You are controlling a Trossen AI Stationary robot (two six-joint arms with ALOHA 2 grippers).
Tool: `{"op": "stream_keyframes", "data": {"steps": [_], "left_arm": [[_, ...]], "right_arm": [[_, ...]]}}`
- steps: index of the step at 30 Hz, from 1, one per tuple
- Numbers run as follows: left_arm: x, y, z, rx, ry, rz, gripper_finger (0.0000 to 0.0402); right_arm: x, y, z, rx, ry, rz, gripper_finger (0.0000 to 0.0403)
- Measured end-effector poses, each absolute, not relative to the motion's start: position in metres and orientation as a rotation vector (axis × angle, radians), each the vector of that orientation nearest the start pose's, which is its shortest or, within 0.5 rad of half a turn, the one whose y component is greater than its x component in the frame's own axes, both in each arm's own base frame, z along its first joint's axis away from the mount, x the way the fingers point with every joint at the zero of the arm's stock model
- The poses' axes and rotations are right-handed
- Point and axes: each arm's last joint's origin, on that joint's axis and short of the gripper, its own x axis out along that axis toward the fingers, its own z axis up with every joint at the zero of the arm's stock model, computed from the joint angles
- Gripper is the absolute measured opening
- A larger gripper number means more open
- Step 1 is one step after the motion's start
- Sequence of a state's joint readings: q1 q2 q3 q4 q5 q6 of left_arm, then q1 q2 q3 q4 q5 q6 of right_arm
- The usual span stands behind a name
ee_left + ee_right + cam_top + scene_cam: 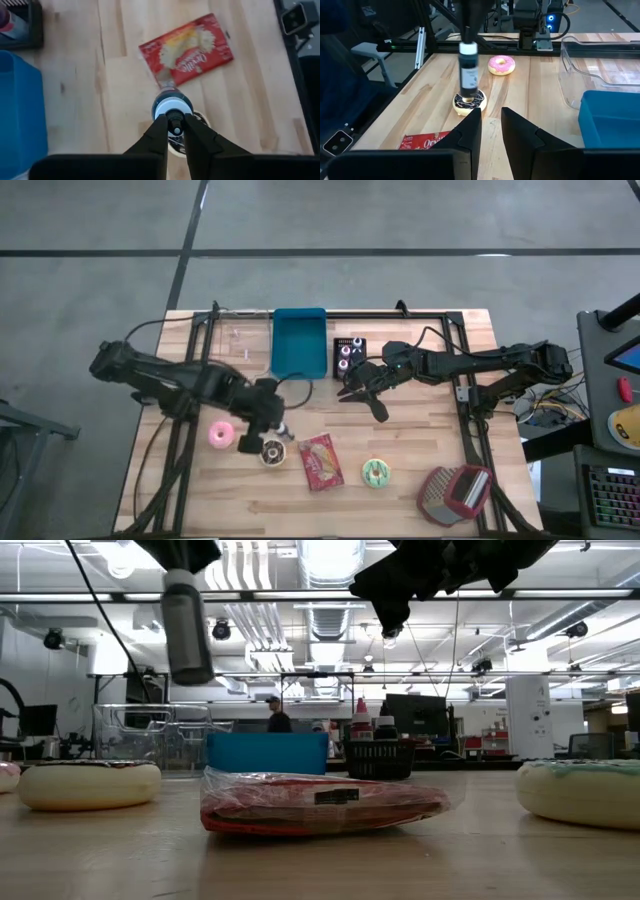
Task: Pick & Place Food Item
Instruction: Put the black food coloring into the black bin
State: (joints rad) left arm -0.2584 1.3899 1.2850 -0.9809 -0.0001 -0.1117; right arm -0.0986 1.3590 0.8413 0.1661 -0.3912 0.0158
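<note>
My left gripper point(175, 120) is shut on a dark bottle point(468, 70) with a white collar. It holds the bottle above and behind a chocolate donut point(469, 102) near the table's front left. A pink donut point(221, 434) lies left of the chocolate one. A red snack packet point(320, 460) lies flat to its right, and a green-iced donut point(376, 472) lies further right. My right gripper point(491, 117) hangs open over the table's middle with nothing between its fingers. My left gripper pinches the bottle's small top point(174, 126) between its two fingers, coming from above and pointing steeply down. The bottle hangs upright below the fingers, clear of the table, with its base point(468, 95) behind and to the right of the chocolate donut.
A blue bin point(299, 340) stands at the back centre. Beside it on the right is a black basket point(350, 355) of small bottles. A clear container point(600, 55) sits left of the bin. A red and grey object point(455, 492) lies at the front right.
</note>
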Motion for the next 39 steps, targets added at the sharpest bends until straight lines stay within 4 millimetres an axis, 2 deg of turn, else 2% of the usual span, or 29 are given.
{"op": "stream_keyframes", "data": {"steps": [7, 16, 21, 30, 39], "left_arm": [[0.289, -0.028, 0.309, -0.021, 1.107, -0.172, 0.0043], [0.342, 0.004, 0.299, 0.043, 1.186, -0.202, 0.0044], [0.363, 0.022, 0.293, 0.056, 1.197, -0.193, 0.0044], [0.379, 0.056, 0.272, 0.016, 1.193, -0.222, 0.0042], [0.387, 0.072, 0.253, -0.011, 1.217, -0.223, 0.004]], "right_arm": [[0.295, -0.018, 0.26, 0.103, 0.345, 0.286, 0.0077], [0.295, -0.018, 0.26, 0.103, 0.345, 0.287, 0.0078], [0.295, -0.018, 0.26, 0.103, 0.345, 0.287, 0.007], [0.295, -0.018, 0.26, 0.101, 0.345, 0.287, 0.0075], [0.295, -0.018, 0.26, 0.103, 0.345, 0.287, 0.0082]]}}
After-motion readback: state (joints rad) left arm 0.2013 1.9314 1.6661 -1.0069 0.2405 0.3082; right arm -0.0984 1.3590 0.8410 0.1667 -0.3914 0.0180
